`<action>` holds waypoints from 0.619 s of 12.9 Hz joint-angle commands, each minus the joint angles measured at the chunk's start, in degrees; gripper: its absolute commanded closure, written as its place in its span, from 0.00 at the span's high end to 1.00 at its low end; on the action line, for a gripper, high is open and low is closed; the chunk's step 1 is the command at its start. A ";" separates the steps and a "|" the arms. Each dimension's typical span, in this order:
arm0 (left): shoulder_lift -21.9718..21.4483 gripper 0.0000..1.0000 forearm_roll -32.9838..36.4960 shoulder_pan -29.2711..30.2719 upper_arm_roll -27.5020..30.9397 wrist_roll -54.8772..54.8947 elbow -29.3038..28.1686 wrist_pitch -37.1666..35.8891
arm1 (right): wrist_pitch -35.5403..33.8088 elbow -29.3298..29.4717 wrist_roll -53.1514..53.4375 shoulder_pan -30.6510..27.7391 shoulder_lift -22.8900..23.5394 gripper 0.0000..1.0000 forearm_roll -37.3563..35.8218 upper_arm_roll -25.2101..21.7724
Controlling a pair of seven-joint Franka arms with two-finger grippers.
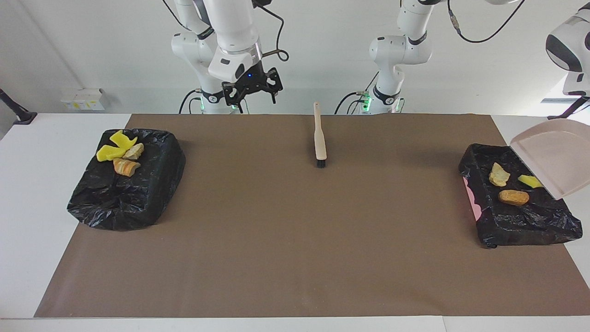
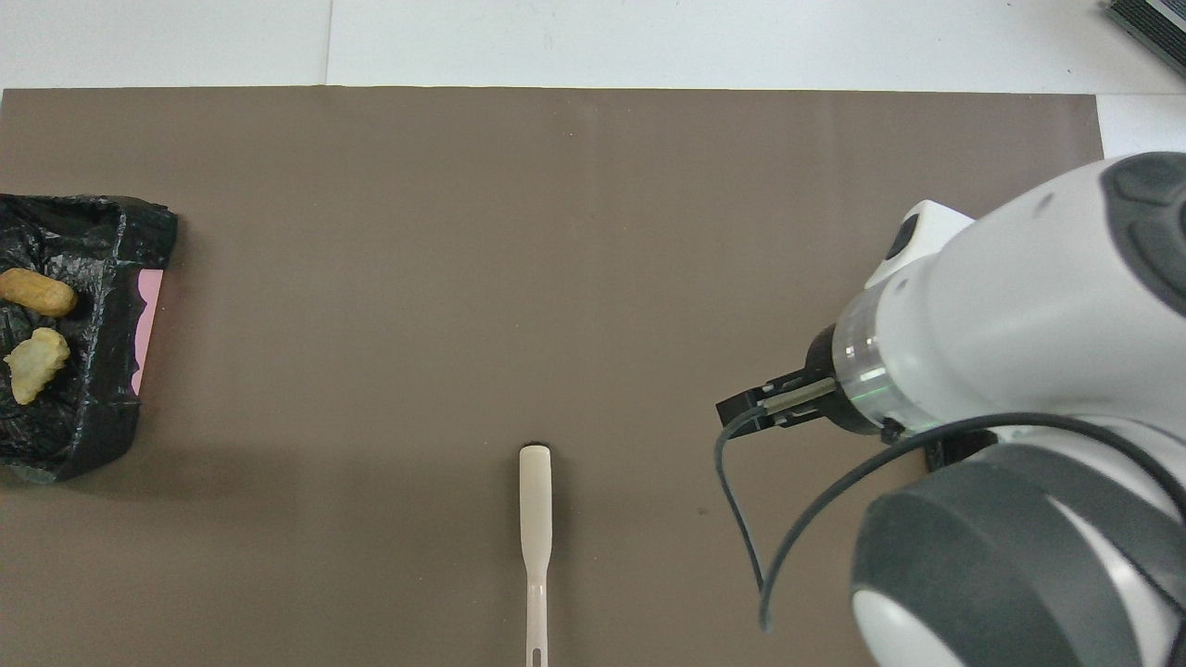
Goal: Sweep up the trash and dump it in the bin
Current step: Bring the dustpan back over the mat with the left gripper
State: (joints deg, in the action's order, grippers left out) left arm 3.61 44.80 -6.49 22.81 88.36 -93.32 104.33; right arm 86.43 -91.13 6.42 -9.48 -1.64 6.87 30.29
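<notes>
The beige dustpan hangs tilted over the outer edge of the black-lined bin at the left arm's end. The left gripper is out of view past the frame's edge and holds the pan up. In that bin lie three pieces of trash: a tan lump, an orange-brown chunk and a yellow scrap. Two of them show from overhead. My right gripper hangs open and empty over the table's edge by its own base. The wooden brush lies on the brown mat, apart from both grippers.
A second black-lined bin at the right arm's end holds yellow scraps and tan chunks. The right arm covers that bin in the overhead view. The brush lies nearer to the robots than the mat's middle.
</notes>
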 commanded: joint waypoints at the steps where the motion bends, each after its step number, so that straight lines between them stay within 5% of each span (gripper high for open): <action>1: -3.69 0.00 -7.58 -0.55 -2.59 -8.00 -5.02 -2.90 | -1.96 -0.10 -2.29 -1.77 -0.55 1.00 0.25 -2.94; 8: -7.31 0.00 -27.29 -0.63 -14.79 -43.56 -16.45 -2.82 | -3.64 -0.01 -11.33 -0.90 -0.56 1.00 -0.81 -10.41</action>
State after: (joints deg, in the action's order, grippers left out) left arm -2.07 20.87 -6.59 11.61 54.92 -106.86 101.36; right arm 84.15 -91.15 -0.86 -10.74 -1.78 6.68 22.33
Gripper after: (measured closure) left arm 0.687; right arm 0.000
